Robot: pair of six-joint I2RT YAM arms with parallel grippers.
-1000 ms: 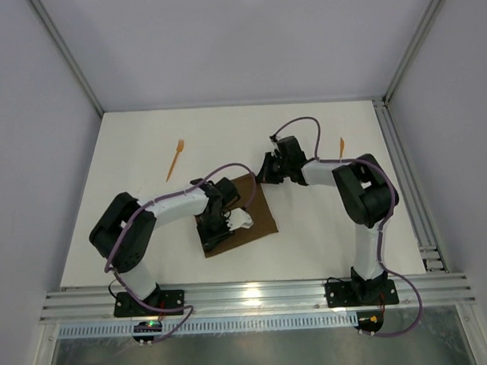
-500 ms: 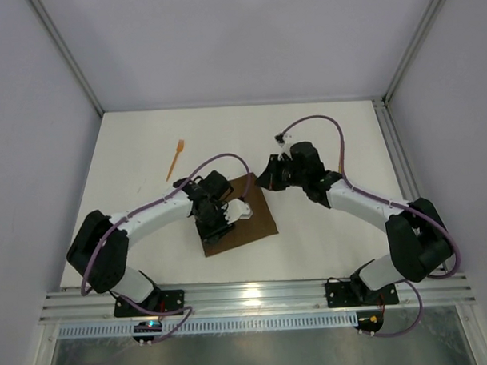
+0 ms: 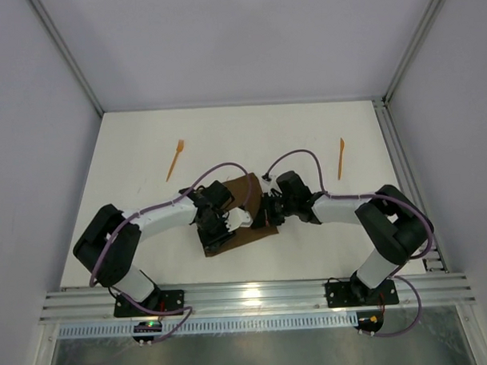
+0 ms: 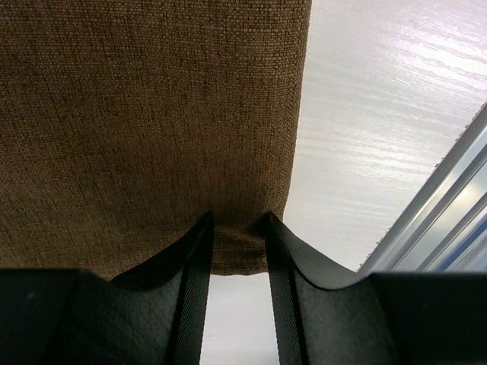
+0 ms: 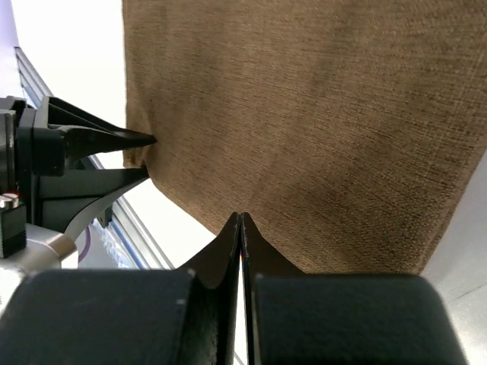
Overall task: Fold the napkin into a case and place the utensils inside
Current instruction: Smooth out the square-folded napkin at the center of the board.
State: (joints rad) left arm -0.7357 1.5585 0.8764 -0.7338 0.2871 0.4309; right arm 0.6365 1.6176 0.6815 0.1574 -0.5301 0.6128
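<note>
The dark brown napkin [image 3: 250, 190] lies flat on the white table, filling most of the left wrist view [image 4: 144, 114] and the right wrist view [image 5: 319, 122]. My left gripper [image 3: 217, 231] is low over the napkin's near-left part, jaws apart, with the cloth's edge lying between its fingertips [image 4: 237, 222]. My right gripper [image 3: 265, 214] is shut, its tips [image 5: 241, 217] over the napkin by its near edge; whether they pinch cloth is unclear. The left gripper's fingers [image 5: 114, 141] show at the napkin's corner in the right wrist view. One orange utensil [image 3: 175, 158] lies far left, another [image 3: 341, 157] far right.
Metal rails [image 3: 247, 294] run along the near table edge, and another rail [image 3: 403, 177] lines the right side. Grey walls enclose the table. Purple cables loop above both arms.
My right arm has swung from the napkin's far corner down to its near edge, uncovering the orange utensil on the right. The left gripper has opened a little and stayed on the napkin.
</note>
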